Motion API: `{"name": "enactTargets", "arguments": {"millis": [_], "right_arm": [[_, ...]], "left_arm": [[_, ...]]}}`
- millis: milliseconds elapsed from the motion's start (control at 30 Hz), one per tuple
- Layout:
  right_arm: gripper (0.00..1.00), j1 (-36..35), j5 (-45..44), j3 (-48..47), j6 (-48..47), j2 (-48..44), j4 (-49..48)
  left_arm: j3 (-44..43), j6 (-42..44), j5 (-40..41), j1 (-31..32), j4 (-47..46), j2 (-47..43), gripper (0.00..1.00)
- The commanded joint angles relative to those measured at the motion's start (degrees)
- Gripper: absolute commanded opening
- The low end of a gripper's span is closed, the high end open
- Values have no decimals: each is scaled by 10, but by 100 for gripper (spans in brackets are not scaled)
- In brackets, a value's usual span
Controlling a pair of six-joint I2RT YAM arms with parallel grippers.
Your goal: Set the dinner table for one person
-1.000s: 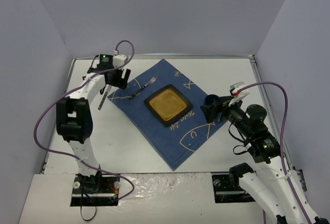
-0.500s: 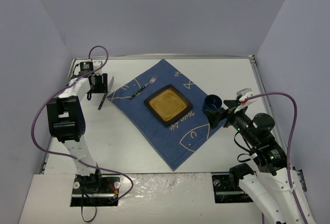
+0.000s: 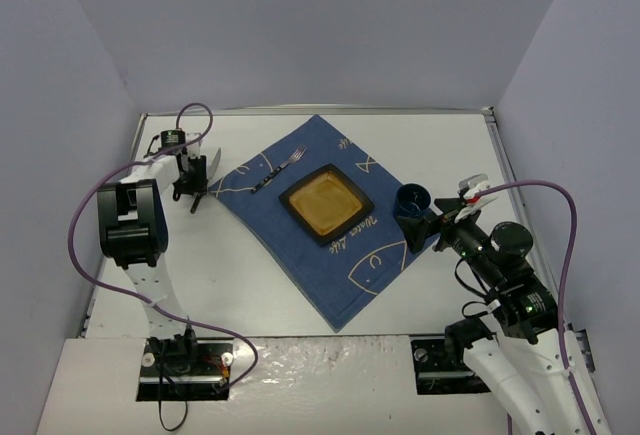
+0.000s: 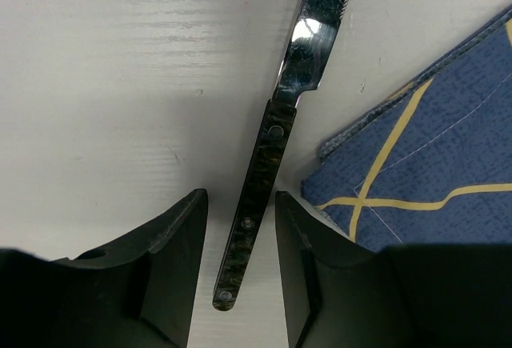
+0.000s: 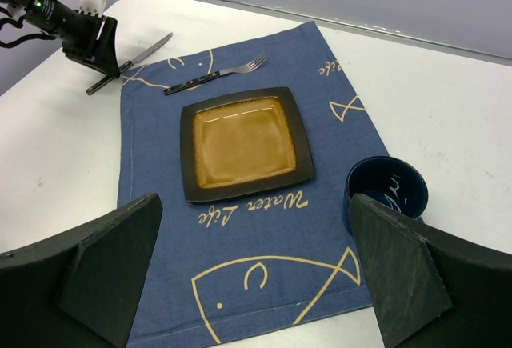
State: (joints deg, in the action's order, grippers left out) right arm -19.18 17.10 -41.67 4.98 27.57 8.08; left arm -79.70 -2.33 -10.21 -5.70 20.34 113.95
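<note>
The left gripper [image 4: 238, 204] is spread, one finger [image 4: 172, 260] on each side of the knife [image 4: 276, 140]. Its wrist view shows a thin gap between each finger and the dark riveted handle, so nothing is pinched. From above, the gripper's body blocks this detail. The knife lies flat on the bare table [image 3: 440, 145], blade pointing away from the arm. It is just beside a corner of the cloth [image 4: 432, 164], which reaches nearly to the right-hand finger.

The right gripper [image 5: 254, 220] is spread wide and holds nothing, hanging above the near right part of the cloth. Its view takes in the whole setting. A square plate [image 5: 244, 142] sits in the middle of the cloth, its dark rim framing a glossy amber well. A fork [image 5: 216, 74] lies on the cloth beyond the plate, with its tines toward the far side. A cup [image 5: 386, 188] stands at the cloth's right edge. This view looks into the cup, showing a dark blue inside with pale marks. The top view also shows its inside.

The white table lies under everything and fills the floor between the walls.
</note>
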Motion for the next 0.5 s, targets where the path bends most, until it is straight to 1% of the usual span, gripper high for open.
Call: {"name": "enactTargets", "arguments": {"millis": [0, 33, 133, 267, 300, 467], "right_arm": [[100, -1, -3, -3, 7, 1, -32], [100, -2, -3, -3, 7, 0, -32], [100, -1, -5, -1, 6, -2, -31], [100, -1, -8, -2, 7, -5, -32], [100, -1, -10, -3, 6, -8, -32], [100, -1, -17, -7, -2, -9, -32]], "left_arm": [[-2, 6, 28, 6, -16, -16, 35], [0, 8, 33, 8, -14, -14, 34], [-2, 16, 45, 16, -5, -4, 24], [-4, 16, 51, 19, 1, -9, 1], [-5, 14, 51, 19, 4, -13, 0], [-9, 13, 44, 21, 19, -56, 0]]}}
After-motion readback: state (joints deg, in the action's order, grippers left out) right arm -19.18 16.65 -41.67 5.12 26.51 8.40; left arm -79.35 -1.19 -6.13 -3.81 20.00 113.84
